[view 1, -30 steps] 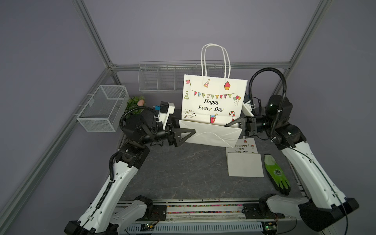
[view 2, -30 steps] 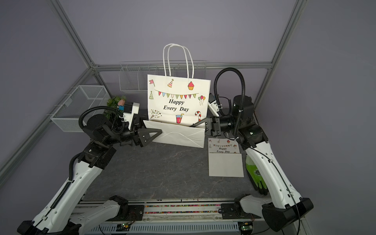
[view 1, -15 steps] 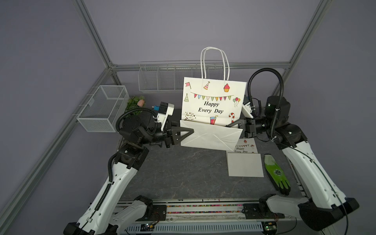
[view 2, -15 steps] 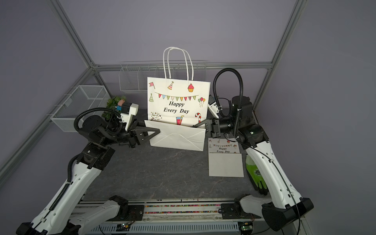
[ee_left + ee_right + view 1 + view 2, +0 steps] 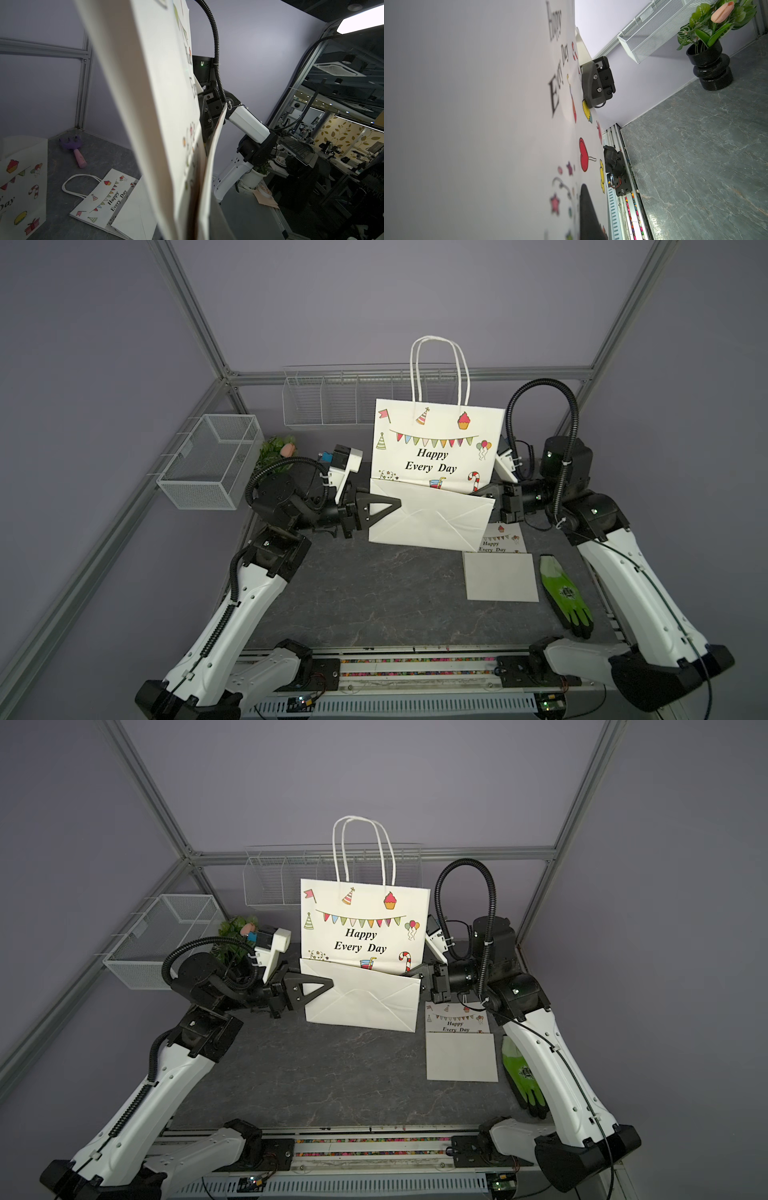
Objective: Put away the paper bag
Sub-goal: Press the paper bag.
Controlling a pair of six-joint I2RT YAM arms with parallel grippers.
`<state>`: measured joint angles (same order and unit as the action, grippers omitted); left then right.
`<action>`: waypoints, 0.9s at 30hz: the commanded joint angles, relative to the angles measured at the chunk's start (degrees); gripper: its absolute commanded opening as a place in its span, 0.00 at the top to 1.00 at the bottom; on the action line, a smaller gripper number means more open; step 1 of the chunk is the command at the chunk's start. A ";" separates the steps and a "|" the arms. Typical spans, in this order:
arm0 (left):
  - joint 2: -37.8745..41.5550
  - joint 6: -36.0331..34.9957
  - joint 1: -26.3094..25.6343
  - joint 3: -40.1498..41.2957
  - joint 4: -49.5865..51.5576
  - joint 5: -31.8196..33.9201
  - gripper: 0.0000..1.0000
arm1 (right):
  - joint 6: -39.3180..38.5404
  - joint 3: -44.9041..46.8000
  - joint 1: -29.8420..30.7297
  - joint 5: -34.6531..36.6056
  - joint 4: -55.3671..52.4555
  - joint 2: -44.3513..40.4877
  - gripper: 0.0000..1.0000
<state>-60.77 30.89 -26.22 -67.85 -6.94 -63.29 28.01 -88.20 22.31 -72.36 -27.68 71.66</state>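
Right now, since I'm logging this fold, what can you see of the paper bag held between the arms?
The paper bag is white, flattened and upright, printed with "Happy Every Day", bunting, party hats, a cupcake, balloons and a candy cane. Two white cord handles stand above its rim. Its plain bottom panel is folded up in front. The left pincer clamps one side edge, the right pincer the other.
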 commanded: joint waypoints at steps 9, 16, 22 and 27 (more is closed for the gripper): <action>-1.58 -2.29 -0.14 0.15 3.46 4.76 1.00 | -7.26 -0.70 -0.53 8.94 -3.13 -3.37 0.39; -3.07 -0.61 1.73 -0.17 3.30 2.65 1.00 | 3.24 9.08 -5.19 7.83 17.00 -10.49 0.07; -5.33 4.63 2.29 -0.35 -2.13 -0.11 1.00 | 7.19 11.81 -5.03 6.59 24.22 -13.62 0.11; -6.53 7.48 2.23 -0.87 -4.37 -1.21 1.00 | -1.15 12.56 -4.14 9.81 14.78 -15.39 0.11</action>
<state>-66.83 35.44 -24.36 -67.81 -8.27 -63.18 30.81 -76.90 17.47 -63.79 -10.44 57.76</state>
